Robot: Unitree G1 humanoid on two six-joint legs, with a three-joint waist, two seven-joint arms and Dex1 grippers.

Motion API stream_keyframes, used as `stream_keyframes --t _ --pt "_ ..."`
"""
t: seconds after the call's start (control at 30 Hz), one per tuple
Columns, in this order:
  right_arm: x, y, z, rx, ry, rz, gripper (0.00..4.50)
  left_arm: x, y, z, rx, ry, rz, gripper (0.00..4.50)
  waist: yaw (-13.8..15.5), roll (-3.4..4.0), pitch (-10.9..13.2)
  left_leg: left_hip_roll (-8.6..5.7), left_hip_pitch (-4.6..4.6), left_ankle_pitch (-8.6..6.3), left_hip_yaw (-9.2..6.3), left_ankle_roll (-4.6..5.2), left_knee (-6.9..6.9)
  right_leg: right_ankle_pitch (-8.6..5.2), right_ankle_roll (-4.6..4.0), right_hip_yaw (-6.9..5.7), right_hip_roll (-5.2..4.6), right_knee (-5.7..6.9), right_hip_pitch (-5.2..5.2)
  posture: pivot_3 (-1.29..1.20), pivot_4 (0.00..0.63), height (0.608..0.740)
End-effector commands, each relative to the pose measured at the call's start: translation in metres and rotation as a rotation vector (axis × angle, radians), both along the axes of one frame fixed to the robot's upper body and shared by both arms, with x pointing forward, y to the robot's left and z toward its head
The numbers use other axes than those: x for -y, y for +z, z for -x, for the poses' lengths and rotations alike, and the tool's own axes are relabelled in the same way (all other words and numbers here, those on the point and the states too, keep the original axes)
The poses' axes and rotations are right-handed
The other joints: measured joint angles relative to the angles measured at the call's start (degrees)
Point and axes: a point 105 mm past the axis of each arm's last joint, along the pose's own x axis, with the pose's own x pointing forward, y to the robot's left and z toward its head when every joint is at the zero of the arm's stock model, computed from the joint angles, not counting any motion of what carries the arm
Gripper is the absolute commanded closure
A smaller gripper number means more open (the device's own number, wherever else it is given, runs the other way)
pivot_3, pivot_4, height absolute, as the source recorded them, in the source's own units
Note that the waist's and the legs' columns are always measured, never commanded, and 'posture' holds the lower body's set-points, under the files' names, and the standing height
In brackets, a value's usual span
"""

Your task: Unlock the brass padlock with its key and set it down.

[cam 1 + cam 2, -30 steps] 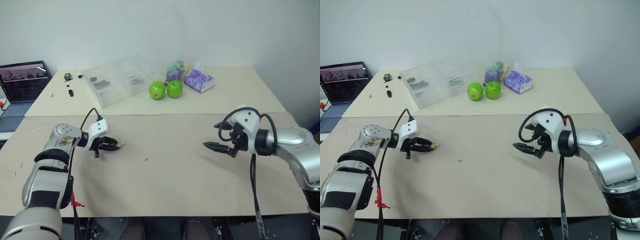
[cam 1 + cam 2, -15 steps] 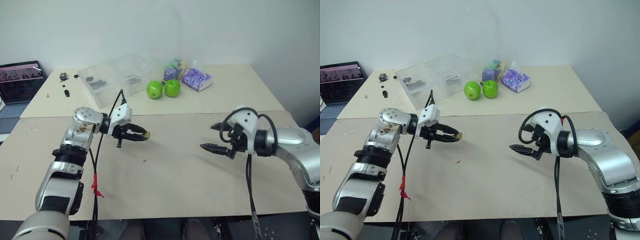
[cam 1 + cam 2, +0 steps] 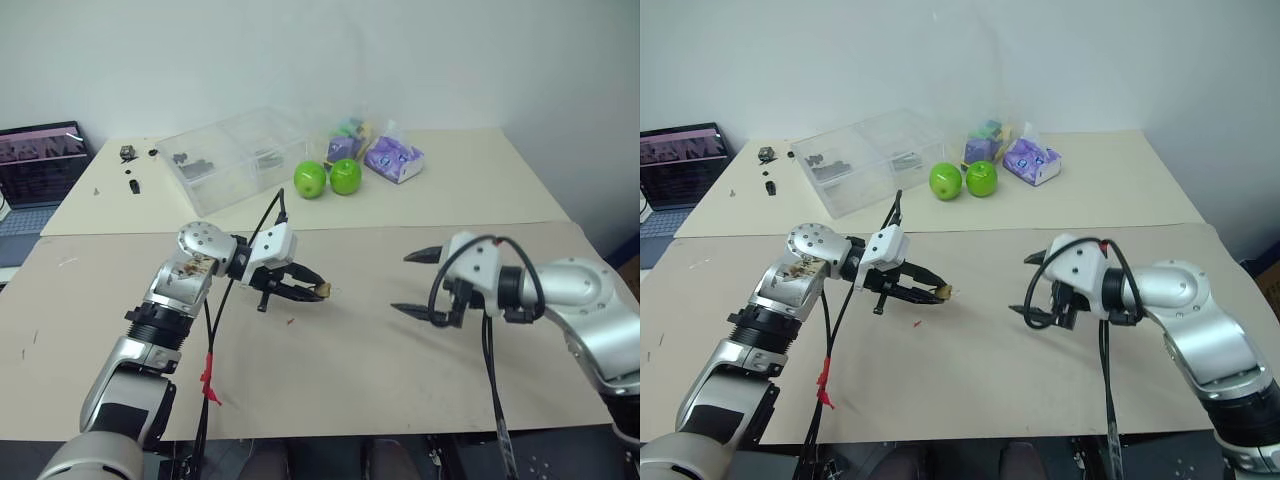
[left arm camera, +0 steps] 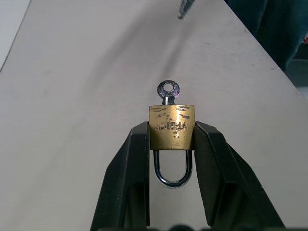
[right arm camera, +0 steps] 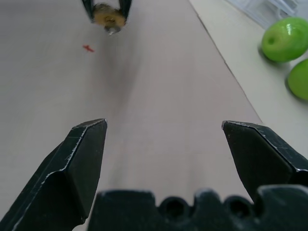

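Change since earlier frame: left gripper [image 3: 318,291] has carried the brass padlock [image 3: 323,290] off the left side of the desk [image 3: 330,370] toward the middle and raised it; right gripper [image 3: 412,283] has turned only a little, its fingers side by side.

Head views, padlock: clamped at the left gripper's tips, held in the air above the middle of the desk, clear of the surface.

Head views, key relation: right gripper faces the padlock across a clear gap and is the free arm nearer the key [image 4: 168,90]; left gripper points toward it, tilted slightly down.

Head views, containers: clear plastic box [image 3: 232,157] near the far left edge holds small dark parts; two green apples [image 3: 328,178] and a purple packet [image 3: 395,159] lie beside it, outside the box. A small red speck [image 3: 290,322] lies on the desk below the padlock.

Left wrist view: fingers squeeze the padlock's brass body from both sides; shackle [image 4: 172,171] points back toward the wrist, key sticks out of the far face, away from the gripper. Long axis runs along the gripper's line.

Right wrist view: jaws spread fully, holding nothing; padlock [image 5: 109,15] with the key end shows ahead, well apart.

Judgement: next move requires the right gripper to close the gap and pinch the key head.
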Motion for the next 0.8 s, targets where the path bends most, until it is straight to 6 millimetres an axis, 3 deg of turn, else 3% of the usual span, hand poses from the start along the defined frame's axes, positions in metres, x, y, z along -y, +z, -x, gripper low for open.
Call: stream_keyframes --t 0.03,0.2,0.47,0.73,0.77,0.8 --pt "0.000 0.004 0.002 0.175 0.056 0.082 0.00 0.006 0.012 0.003 -0.006 -0.020 0.044 3.66 0.1 0.00 0.0 0.00 0.00 0.00 0.01 0.00 0.01 0.00 0.00 0.01 0.00 0.00 0.00 0.00 0.150 0.740" --pt "-0.005 -0.001 0.008 0.308 0.118 0.120 0.00 0.007 0.012 0.002 -0.045 -0.003 0.066 3.66 0.2 0.00 0.0 0.00 0.02 0.00 0.03 0.00 0.01 0.00 0.00 0.01 0.00 -0.02 0.01 0.00 0.150 0.740" --pt "-0.036 0.013 0.012 0.521 0.209 0.071 0.00 0.024 0.007 0.001 -0.012 0.003 0.089 3.66 0.5 -0.01 0.0 0.00 0.06 0.01 0.04 -0.03 0.03 0.00 -0.01 0.04 0.01 -0.04 0.07 0.00 0.150 0.740" --pt "-0.047 0.015 0.006 0.592 0.248 0.082 0.00 0.035 0.012 0.003 0.005 -0.008 0.103 3.66 0.9 0.00 0.0 -0.01 0.06 0.02 0.04 -0.03 0.05 0.00 -0.02 0.04 0.02 -0.05 0.07 0.00 0.150 0.740" --pt "-0.047 0.014 0.005 0.594 0.249 0.084 0.52 0.036 0.012 0.005 0.003 -0.013 0.104 3.68 1.0 0.00 0.0 -0.01 0.06 0.01 0.04 -0.03 0.05 0.00 -0.02 0.04 0.01 -0.04 0.07 0.00 0.150 0.740" --pt "-0.047 0.014 0.005 0.595 0.248 0.082 0.52 0.037 0.013 0.007 0.000 -0.019 0.104 3.68 1.0 0.00 0.0 -0.01 0.05 0.01 0.04 -0.03 0.05 0.00 -0.02 0.04 0.02 -0.05 0.07 0.00 0.150 0.740"
